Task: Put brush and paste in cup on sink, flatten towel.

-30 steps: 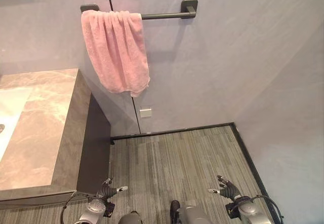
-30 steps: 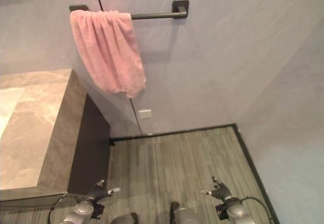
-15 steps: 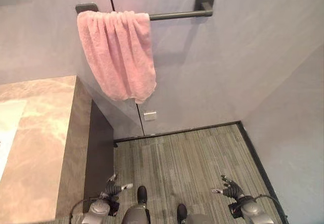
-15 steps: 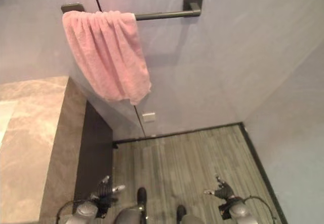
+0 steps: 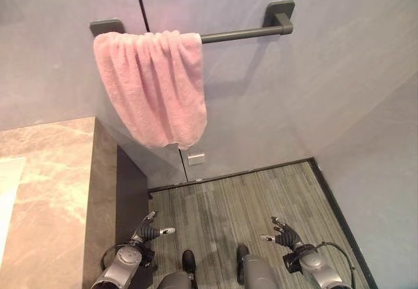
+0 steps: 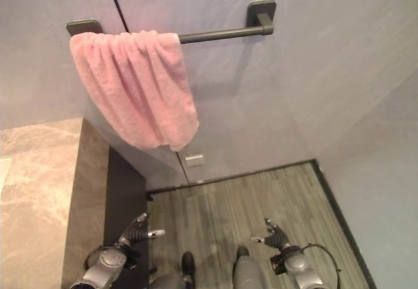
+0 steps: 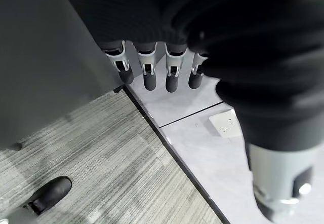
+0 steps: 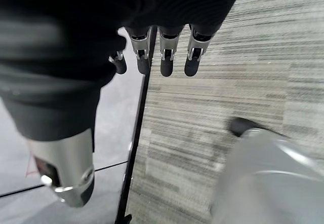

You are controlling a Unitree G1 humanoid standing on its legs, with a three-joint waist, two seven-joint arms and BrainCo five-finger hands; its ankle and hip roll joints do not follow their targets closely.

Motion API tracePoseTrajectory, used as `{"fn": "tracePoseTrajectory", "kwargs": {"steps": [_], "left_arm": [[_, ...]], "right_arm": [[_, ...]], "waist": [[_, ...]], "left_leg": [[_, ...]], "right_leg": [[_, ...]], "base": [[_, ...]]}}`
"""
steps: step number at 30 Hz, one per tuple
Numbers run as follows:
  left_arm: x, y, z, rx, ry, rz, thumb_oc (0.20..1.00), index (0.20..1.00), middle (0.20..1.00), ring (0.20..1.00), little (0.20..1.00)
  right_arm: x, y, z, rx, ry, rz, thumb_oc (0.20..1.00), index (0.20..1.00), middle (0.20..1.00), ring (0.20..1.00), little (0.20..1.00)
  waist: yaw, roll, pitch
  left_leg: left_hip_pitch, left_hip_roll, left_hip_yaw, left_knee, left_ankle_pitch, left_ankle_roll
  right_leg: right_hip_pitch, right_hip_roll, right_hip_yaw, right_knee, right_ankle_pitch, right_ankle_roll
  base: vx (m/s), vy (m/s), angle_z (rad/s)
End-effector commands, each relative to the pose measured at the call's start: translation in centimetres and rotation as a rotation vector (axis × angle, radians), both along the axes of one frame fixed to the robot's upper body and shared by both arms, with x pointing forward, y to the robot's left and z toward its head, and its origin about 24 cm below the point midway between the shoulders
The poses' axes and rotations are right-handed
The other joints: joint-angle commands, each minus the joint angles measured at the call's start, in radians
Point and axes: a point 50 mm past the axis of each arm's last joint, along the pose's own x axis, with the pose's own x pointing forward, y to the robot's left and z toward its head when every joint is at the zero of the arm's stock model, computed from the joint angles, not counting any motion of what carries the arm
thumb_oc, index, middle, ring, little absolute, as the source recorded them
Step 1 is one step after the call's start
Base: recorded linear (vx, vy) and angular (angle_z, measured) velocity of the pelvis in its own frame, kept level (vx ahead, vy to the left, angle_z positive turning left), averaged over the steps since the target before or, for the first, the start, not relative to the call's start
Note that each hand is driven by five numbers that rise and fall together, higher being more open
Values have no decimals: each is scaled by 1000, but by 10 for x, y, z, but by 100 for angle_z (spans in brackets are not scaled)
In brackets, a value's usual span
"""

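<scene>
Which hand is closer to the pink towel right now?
Left. The left hand hangs low, roughly under the towel; the right hand is equally low but well off to the right.

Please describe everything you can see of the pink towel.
The pink towel looks like soft terry cloth. It hangs over the left end of a dark wall rail, bunched into vertical folds rather than spread flat. Its lower edge slants down to the right, beside the stone counter. Only the rail touches it; neither hand is near.
</scene>
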Motion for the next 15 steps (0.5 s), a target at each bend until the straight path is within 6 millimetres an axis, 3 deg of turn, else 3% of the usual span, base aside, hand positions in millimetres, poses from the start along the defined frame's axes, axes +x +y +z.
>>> {"fn": "tracePoseTrajectory", "kwargs": {"steps": [1,3,9,11,13,15], "left_arm": [[7,-5,8,18,-64,-66,1000,1000,1000,1000,1000],[2,-6,4,22,-44,-67,1000,1000,1000,1000,1000],[-12,-2,-3,12,1,-32,1000,1000,1000,1000,1000],[-14,1,-1,41,-2,-66,1000,1000,1000,1000,1000],[-10,3,13,55,-47,-132,1000,1000,1000,1000,1000],[3,3,52,75,-170,-322,1000,1000,1000,1000,1000]], "right_arm": [[2,-8,6,-1,-44,-27,1000,1000,1000,1000,1000],[-1,-8,3,11,-27,-45,1000,1000,1000,1000,1000],[-1,-18,7,9,-38,-77,1000,1000,1000,1000,1000],[8,-22,16,28,-88,-110,1000,1000,1000,1000,1000],[19,-25,30,24,-156,-97,1000,1000,1000,1000,1000],[40,-32,59,20,-296,-76,1000,1000,1000,1000,1000]], "waist": [[-14,0,-24],[-11,-20,-43],[8,-15,-95],[11,-10,-102],[15,-7,-110],[16,5,-117]], "left_leg": [[-24,-48,-32,129,-55,-11],[-17,-47,-35,140,-60,-19],[7,-16,-64,85,-39,-41],[18,-4,-71,60,-26,-48],[27,9,-80,26,-11,-53],[30,18,-86,-8,14,-58]], "right_leg": [[2,1,22,3,78,38],[43,18,37,-21,89,31],[124,29,-13,-108,71,14],[140,34,-19,-122,65,8],[151,36,-30,-126,61,4],[148,35,-39,-132,67,4]], "base": [[126,-136,33],[92,-142,32],[85,-149,15],[37,-107,22],[-2,-71,11],[-9,-35,5]]}}
